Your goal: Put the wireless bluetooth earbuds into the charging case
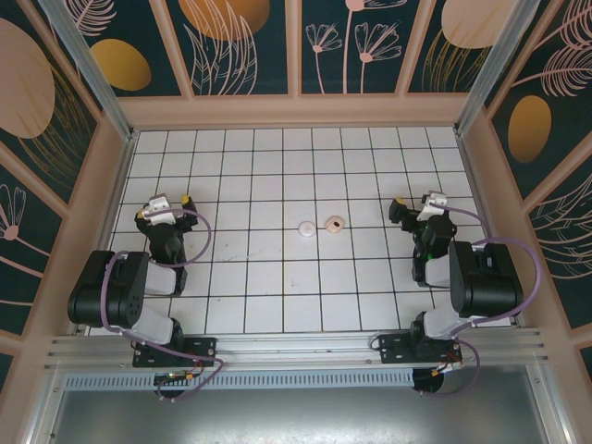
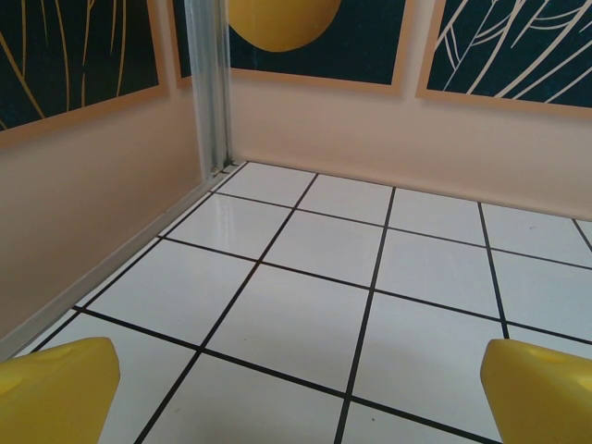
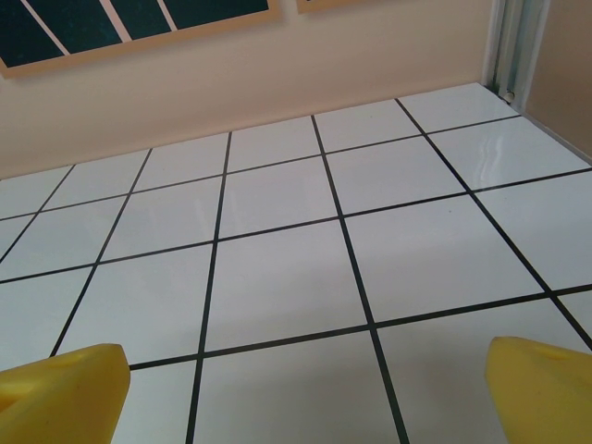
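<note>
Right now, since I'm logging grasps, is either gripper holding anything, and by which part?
Nothing is held: the left gripper and right gripper are both open, with bare tiles between the jaws.

yellow fingertips (image 2: 55,393) cropped, round pieces (image 1: 306,228) — indistinct

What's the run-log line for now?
left gripper: open, empty | right gripper: open, empty | white round piece, pink round piece: mid-table, untouched | insertion: not started
</note>
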`<state>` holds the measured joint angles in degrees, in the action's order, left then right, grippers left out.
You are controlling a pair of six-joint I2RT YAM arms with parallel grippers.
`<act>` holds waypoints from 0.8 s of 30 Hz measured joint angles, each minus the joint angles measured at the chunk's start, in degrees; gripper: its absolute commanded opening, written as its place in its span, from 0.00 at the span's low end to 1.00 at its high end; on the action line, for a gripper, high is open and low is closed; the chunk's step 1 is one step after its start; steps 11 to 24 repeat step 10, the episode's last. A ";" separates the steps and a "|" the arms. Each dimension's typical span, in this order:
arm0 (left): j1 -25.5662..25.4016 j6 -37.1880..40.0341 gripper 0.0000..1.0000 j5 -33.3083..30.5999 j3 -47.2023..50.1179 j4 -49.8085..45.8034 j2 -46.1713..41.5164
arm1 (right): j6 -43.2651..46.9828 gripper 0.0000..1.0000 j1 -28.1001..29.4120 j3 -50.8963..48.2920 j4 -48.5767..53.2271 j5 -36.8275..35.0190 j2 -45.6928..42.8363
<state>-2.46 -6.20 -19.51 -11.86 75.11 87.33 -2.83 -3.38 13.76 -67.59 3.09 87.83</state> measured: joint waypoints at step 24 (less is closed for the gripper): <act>0.00 0.00 0.99 0.02 0.00 -0.20 0.00 | 0.00 0.99 0.04 0.00 -0.02 0.00 0.00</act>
